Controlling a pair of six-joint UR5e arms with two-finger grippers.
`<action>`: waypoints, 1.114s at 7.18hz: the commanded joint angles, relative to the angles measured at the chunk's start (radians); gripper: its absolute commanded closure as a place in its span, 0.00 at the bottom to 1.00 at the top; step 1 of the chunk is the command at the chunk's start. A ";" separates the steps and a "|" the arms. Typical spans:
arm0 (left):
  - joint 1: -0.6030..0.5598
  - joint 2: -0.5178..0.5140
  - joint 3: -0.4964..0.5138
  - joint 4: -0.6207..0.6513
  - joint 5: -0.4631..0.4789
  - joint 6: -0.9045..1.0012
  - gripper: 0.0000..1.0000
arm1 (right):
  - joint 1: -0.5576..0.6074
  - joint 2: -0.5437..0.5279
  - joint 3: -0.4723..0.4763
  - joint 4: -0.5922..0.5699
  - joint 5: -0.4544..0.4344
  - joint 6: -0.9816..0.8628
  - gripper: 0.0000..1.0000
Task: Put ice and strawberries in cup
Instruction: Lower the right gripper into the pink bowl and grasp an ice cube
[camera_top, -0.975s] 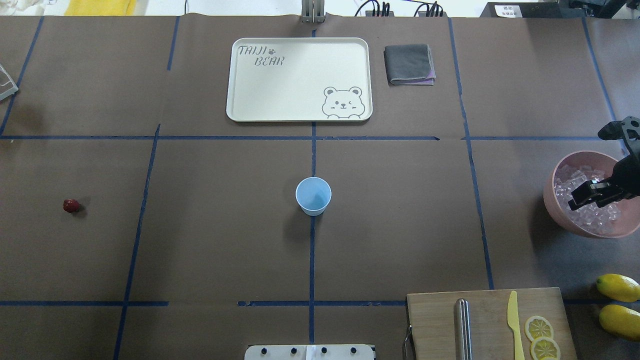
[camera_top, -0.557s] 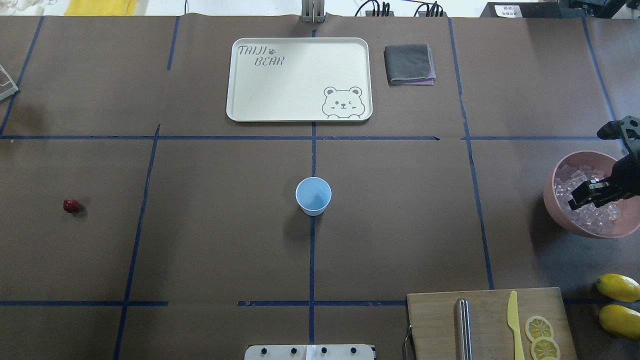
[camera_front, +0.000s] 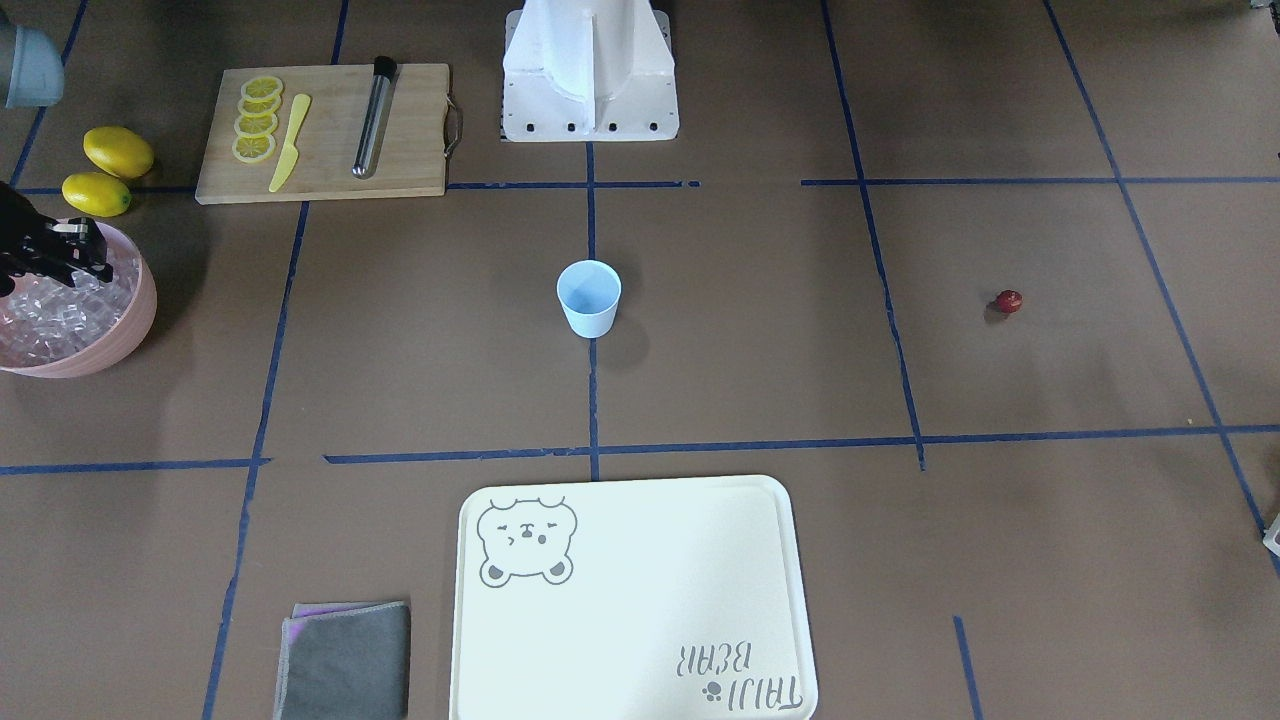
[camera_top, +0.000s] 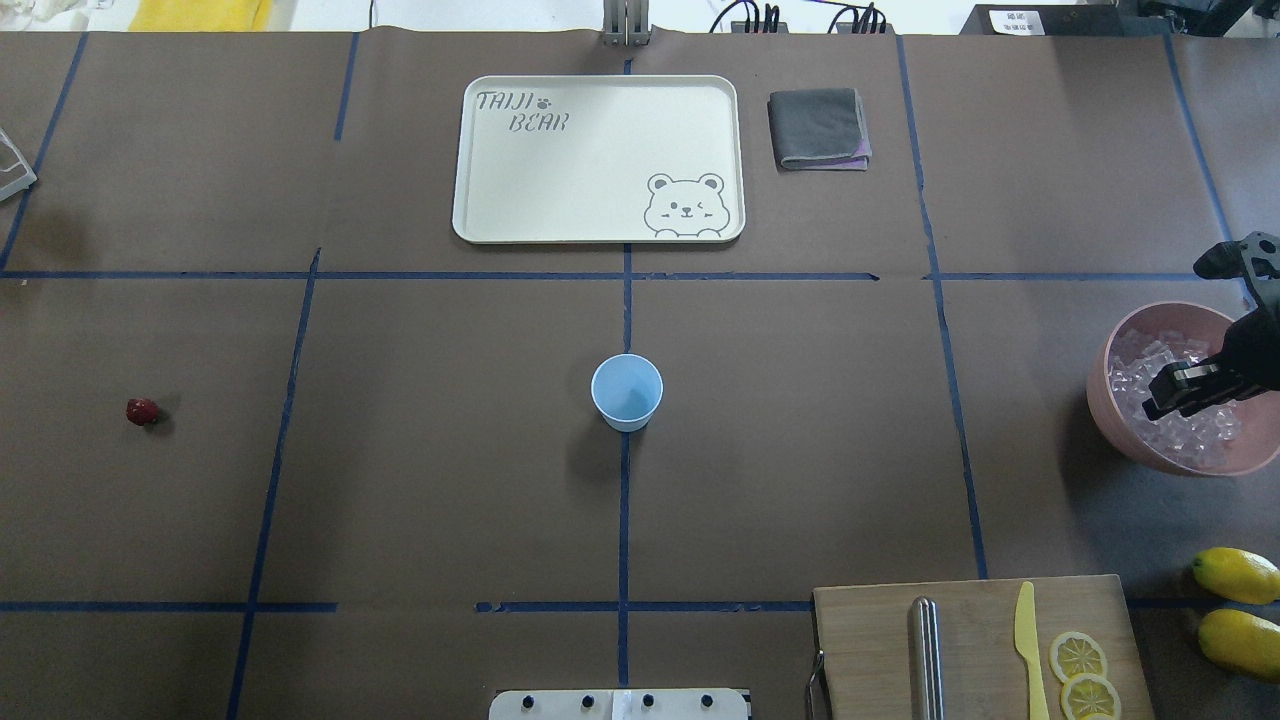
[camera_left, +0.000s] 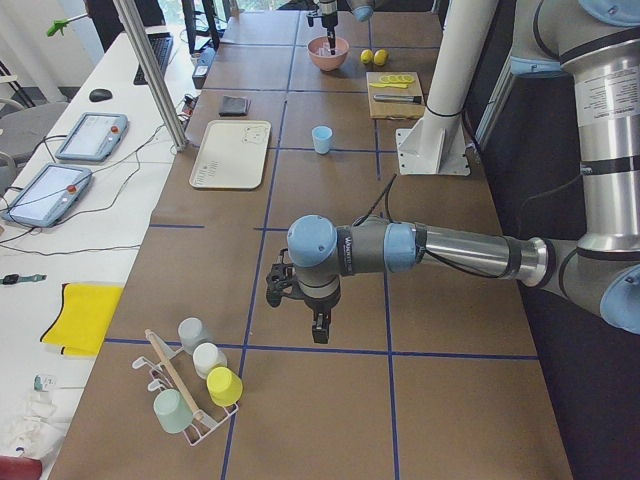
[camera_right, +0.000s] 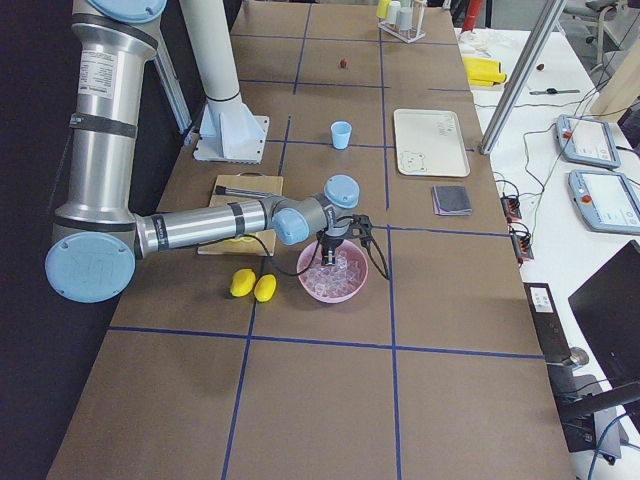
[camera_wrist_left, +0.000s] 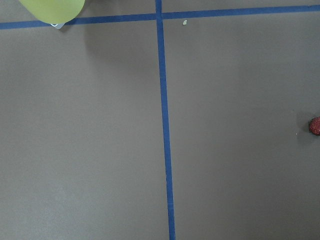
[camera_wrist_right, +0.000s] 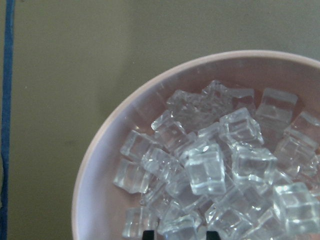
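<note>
The jaws of the right gripper (camera_top: 1160, 396) are held apart. Their two black tips are just seen at the lower edge of the wrist view, low over the heap of small clear glassy ice cubes (camera_wrist_right: 205, 170) inside the large round pink bowl (camera_top: 1100, 420) at the right end of the table (camera_top: 800, 450). Whether the jaws of the left gripper (camera_left: 317, 330) are apart or together cannot be told. It is hung over bare table, with the small dark-red strawberry (camera_top: 142, 411) caught at the edge of its wrist view. The small pale-blue tapered cup (camera_top: 627, 392) stands upright at the centre; no ice or berry is seen in it.

The cubes are judged hard, light and slick, likely to squirt out if pinched on a corner. A top cube is best taken squarely across two flat faces. The strawberry is judged soft, easily bruised and apt to roll, so it is best held gently across its widest part. The cup is probably light and easily tipped, so drops are best made from directly above its mouth.

The bowl's wall must be cleared on lifting. Open table lies between bowl and cup, and between strawberry and cup. The two yellow lemons (camera_top: 1236, 575) and the wooden cutting board (camera_top: 870, 640) lie off to the robot's side of that path.
</note>
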 joint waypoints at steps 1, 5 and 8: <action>0.000 0.000 0.000 0.000 0.000 0.000 0.00 | 0.000 0.000 0.001 0.001 0.000 -0.002 0.84; 0.000 0.000 0.001 0.000 0.000 0.000 0.00 | 0.032 -0.007 0.084 0.000 -0.002 0.001 1.00; 0.000 0.000 0.001 -0.001 -0.052 0.000 0.00 | 0.045 0.056 0.192 0.000 0.001 0.117 1.00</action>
